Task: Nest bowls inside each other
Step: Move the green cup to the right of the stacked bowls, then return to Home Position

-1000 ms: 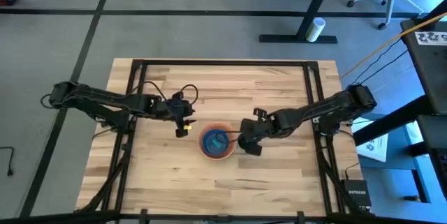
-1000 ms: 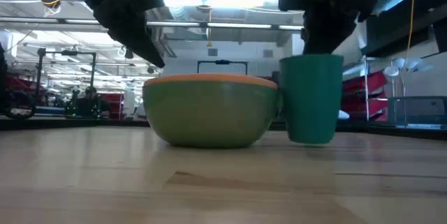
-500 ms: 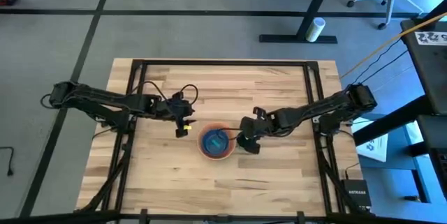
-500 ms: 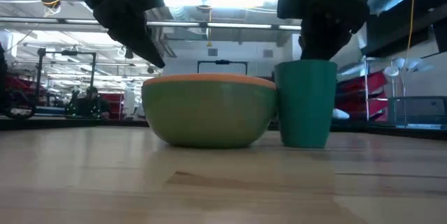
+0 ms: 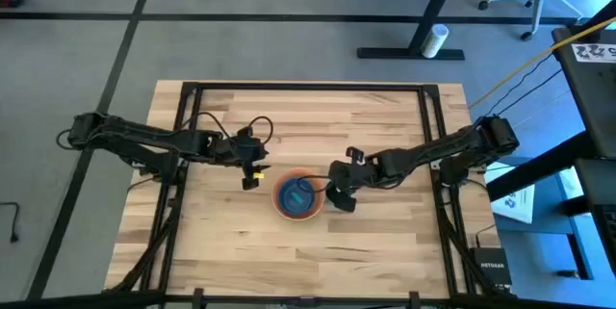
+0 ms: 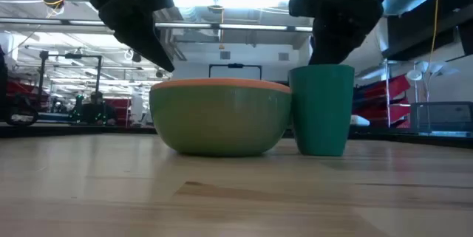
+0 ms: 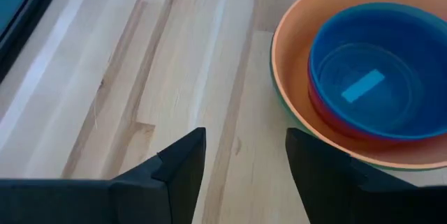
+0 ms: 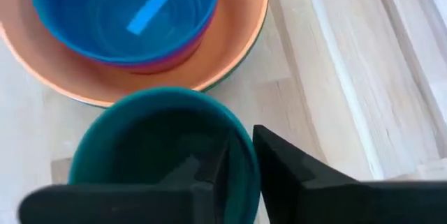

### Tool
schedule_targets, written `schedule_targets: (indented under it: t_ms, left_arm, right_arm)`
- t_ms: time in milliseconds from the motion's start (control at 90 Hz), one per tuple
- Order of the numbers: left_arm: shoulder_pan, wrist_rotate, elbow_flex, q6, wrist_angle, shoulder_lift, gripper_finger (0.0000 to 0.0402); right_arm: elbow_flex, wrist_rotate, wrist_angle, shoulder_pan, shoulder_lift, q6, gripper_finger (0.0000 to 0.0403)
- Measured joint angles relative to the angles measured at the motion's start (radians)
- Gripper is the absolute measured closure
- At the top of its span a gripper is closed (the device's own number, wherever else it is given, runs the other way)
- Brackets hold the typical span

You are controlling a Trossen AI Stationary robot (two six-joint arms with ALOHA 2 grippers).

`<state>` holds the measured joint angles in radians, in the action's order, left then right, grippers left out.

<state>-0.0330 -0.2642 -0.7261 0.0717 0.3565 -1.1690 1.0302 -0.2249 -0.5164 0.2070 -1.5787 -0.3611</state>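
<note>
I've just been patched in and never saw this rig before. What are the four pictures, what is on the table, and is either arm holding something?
Two dark robot arms work at a wooden table. One picture looks down from overhead, one looks level across the tabletop, and two come from cameras on the wrists. Mid-table sits a stack of nested bowls: green bowl outermost, then orange bowl, with a blue bowl innermost. Beside the stack stands a dark teal cup. The right pincer grips its rim, one finger inside and one outside. The left pincer is open, empty, waiting on the stack's other side.
</note>
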Motion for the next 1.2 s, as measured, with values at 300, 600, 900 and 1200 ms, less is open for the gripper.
schedule_targets:
  t_ms: [300,600,900,1200]
  left_arm:
    - [0.0,0.0,0.0,0.002,0.002,0.0,0.0219]
    - [-0.067,0.018,0.0,-0.062,-0.082,0.015,0.0219]
    - [-0.156,0.025,0.068,-0.142,-0.237,0.217,0.0219]
    - [-0.153,0.132,0.334,-0.145,-0.444,0.52,0.0219]
  right_arm:
    - [0.0,0.008,-0.001,0.002,0.065,-0.005,0.031]
    - [-0.038,-0.051,0.055,0.044,0.237,0.027,0.0299]
    - [-0.332,-0.161,0.347,0.134,0.583,0.033,0.0299]
    - [-0.553,-0.16,0.49,0.188,0.831,0.075,0.0299]
